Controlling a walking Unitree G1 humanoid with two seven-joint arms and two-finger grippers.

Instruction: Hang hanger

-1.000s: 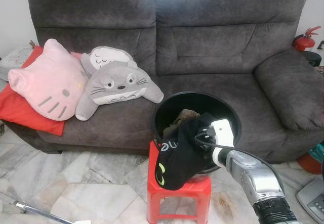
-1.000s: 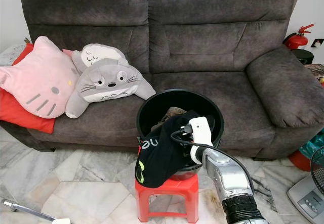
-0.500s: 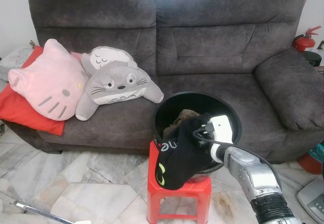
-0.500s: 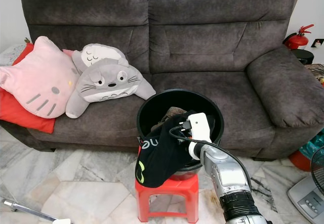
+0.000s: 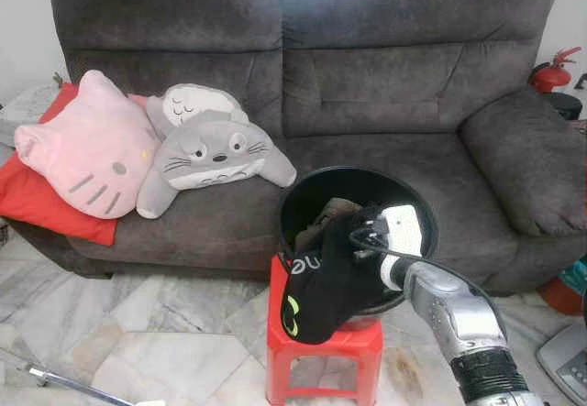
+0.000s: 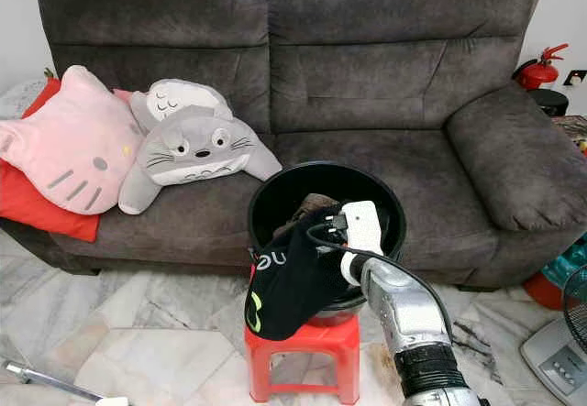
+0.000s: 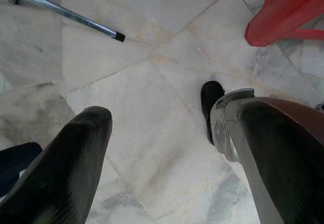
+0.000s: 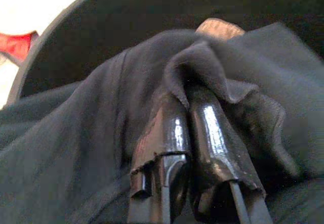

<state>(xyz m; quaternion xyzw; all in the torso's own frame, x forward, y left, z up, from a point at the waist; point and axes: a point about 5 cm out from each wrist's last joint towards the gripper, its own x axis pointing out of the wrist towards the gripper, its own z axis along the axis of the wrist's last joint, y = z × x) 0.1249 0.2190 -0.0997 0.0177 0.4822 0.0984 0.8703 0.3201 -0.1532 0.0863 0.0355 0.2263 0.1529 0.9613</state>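
Over the last second the right gripper (image 8: 190, 100), fingers pinched on a fold of the black garment (image 5: 326, 278) draped over the rim of the black tub (image 5: 303, 191), was raised slightly; no hanger was visible; the left gripper (image 7: 167, 148) hung spread above the floor.

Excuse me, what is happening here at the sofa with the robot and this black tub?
The right gripper is shut on a fold of the black garment, which hangs over the rim of the black tub. The tub stands on a red stool in front of the grey sofa. The left gripper hangs open above the marble floor.
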